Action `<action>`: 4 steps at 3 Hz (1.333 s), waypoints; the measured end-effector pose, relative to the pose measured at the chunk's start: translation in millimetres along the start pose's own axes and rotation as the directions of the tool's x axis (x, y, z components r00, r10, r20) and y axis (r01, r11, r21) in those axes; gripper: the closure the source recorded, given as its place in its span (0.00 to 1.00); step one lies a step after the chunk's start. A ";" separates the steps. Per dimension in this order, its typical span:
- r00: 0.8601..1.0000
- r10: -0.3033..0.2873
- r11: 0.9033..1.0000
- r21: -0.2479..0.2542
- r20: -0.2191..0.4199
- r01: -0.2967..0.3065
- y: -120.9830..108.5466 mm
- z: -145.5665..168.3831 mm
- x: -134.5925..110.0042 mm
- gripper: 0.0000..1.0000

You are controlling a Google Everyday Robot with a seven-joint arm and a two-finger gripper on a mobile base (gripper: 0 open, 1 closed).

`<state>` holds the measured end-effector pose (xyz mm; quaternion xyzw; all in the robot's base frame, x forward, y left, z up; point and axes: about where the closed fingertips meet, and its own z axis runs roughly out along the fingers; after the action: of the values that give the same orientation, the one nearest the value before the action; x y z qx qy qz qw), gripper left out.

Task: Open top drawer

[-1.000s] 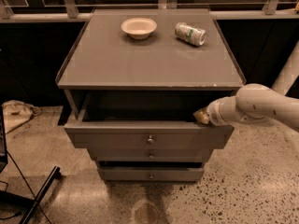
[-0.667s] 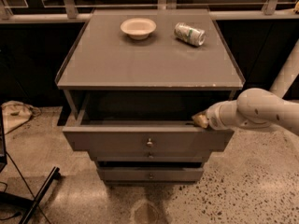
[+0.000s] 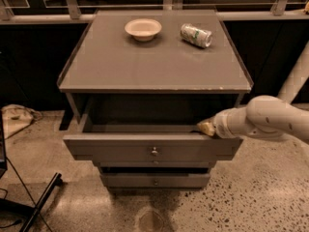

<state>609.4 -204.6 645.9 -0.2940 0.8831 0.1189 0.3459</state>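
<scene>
At the far left of the frame a pale crumpled cloth (image 3: pixel 14 117) lies on the speckled floor (image 3: pixel 270 197), and a black stand leg (image 3: pixel 41 202) slants across the lower left corner, leaving a strip of open floor between it and the grey cabinet. The cabinet's tabletop (image 3: pixel 145 66) has a raised lip along its left and right edges. On its far part sit a shallow cream bowl (image 3: pixel 143 29) and, well apart to the right, a green-and-white can (image 3: pixel 196 35) on its side. Below the tabletop the top drawer (image 3: pixel 152 149) stands out from the cabinet, in the middle of the frame, its dark inside showing and its round knob (image 3: pixel 154 152) at centre. The narrower lower drawers (image 3: pixel 154 180) sit further back beneath it. The gripper (image 3: pixel 206 127) rests at the right end of the drawer front's top edge; whether it grips that edge, I cannot tell. Its white arm (image 3: pixel 270 120) reaches in from the right border. Dark panels and a pale rail run behind.
</scene>
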 end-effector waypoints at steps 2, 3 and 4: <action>1.000 0.007 1.000 -0.012 0.005 -0.007 7.6 -4.9 2.0 1.00; 1.000 0.007 1.000 -0.012 0.005 -0.007 7.7 -7.0 0.1 1.00; 1.000 0.015 1.000 -0.025 0.018 -0.014 17.4 -9.2 6.7 1.00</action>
<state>590.0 -197.4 648.2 -0.2909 0.8804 0.1353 0.3492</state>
